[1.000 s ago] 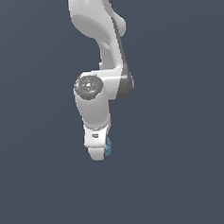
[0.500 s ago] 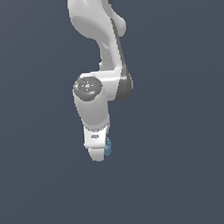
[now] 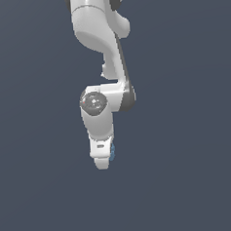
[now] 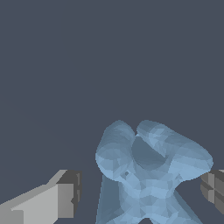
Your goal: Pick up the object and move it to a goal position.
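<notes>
A white robot arm point(image 3: 100, 50) reaches down from the top of the exterior view, bends at a round grey joint point(image 3: 93, 102), and points its jaws point(image 3: 102, 161) straight down. All around it is plain dark grey-blue, and I cannot pick out the edge of any desk. In the exterior view only a little bit of light blue peeks out beside the jaws, on the exterior view's right side of them. That is the blue piece point(image 3: 112, 151), and it looks very small next to the arm. The wrist view shows it much better. There the blue piece point(image 4: 146, 175) is lumpy, with fat rounded bumps sticking out and a dip in the middle, a bit like a jack. It sits between the two fingers. One finger point(image 4: 65, 194) is pale grey with a dark tip and stands a little apart from the blue piece. The other finger point(image 4: 213, 187) is dark and sits right at the edge of one blue bump. I cannot tell if the jaws are squeezing the piece or are just around it.
</notes>
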Robot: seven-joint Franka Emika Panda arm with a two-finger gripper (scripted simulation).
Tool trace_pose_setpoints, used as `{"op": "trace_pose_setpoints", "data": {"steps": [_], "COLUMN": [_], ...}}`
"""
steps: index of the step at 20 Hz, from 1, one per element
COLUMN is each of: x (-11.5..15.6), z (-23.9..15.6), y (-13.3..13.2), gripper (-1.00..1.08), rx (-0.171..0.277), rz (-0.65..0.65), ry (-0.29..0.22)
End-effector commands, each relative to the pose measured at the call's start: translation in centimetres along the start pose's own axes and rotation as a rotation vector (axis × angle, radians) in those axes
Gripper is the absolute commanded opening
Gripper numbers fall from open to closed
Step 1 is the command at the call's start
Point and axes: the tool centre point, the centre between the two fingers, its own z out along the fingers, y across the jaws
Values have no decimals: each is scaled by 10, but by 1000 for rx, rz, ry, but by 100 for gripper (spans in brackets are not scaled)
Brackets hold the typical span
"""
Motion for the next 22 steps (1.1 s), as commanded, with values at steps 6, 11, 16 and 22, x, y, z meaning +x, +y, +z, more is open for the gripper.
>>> {"op": "trace_pose_setpoints", "data": {"steps": [6,11,16,22], "x": [0,0,0,4], "z": [6,6,6,6], "y": [2,2,2,-3], "gripper": [-100,-100,-100,-100], "rx": [-2,-2,-2,-1], "rz": [0,0,0,0], "ry": [0,0,0,0]}}
